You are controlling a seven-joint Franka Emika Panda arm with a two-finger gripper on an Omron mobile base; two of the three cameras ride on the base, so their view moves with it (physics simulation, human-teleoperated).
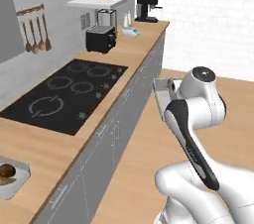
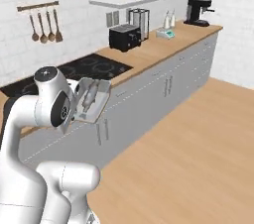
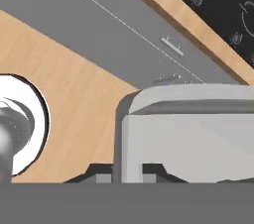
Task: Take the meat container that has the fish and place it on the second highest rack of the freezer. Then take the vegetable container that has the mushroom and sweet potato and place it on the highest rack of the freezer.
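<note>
Here the gripper [image 3: 128, 171] is pressed together on the rim of the meat container [image 2: 91, 100], a pale grey tray held up in the air in front of the grey cabinet fronts [image 2: 163, 86], off the wooden counter [image 1: 30, 141]. In the right base view the tray is tilted steeply, its open side turned toward the camera, and a pale silvery fish [image 2: 88, 96] lies in it, close to the tray's own colour. The tray sits just beside the arm's upper joint. On the counter, the black cooktop [image 1: 67, 91] lies between the near end and a black toaster [image 1: 100, 38]. A second pale tray [image 1: 12, 181] rests at the near left edge of the counter, with a brown rounded piece [image 1: 7, 171] in it. A black coffee machine [image 2: 198, 11] stands at the far end.
</note>
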